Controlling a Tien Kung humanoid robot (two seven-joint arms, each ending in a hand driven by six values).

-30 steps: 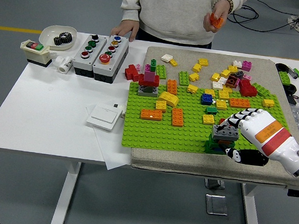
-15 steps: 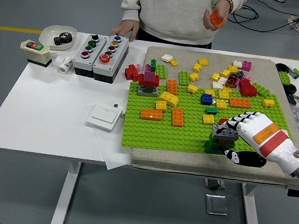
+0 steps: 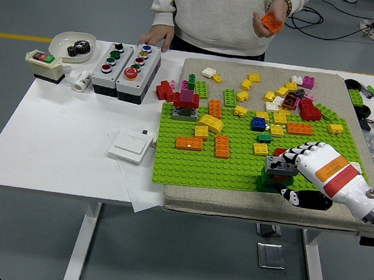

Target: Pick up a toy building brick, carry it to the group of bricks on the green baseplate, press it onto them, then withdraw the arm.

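Observation:
A grey brick (image 3: 281, 165) sits on top of a small stack of red and green bricks (image 3: 274, 181) at the front right of the green baseplate (image 3: 191, 163). My right hand (image 3: 296, 172), white with black fingertips, is curled around the grey brick, fingers on its top and thumb (image 3: 296, 196) low in front of the stack. More bricks stand on the plate: an orange pair (image 3: 221, 145), a yellow curved one (image 3: 210, 122) and a red, grey and pink tower (image 3: 186, 99). My left arm does not show.
Loose bricks (image 3: 290, 97) lie scattered on the beige mat behind the plate. A person at the far side holds an orange brick (image 3: 272, 22) in a raised hand. Two button boxes (image 3: 126, 61), a white switch (image 3: 130, 145) and a bowl (image 3: 72, 45) sit left.
My right hand has hardly moved, staying on the grey brick. The person's hand has lifted the orange brick a little.

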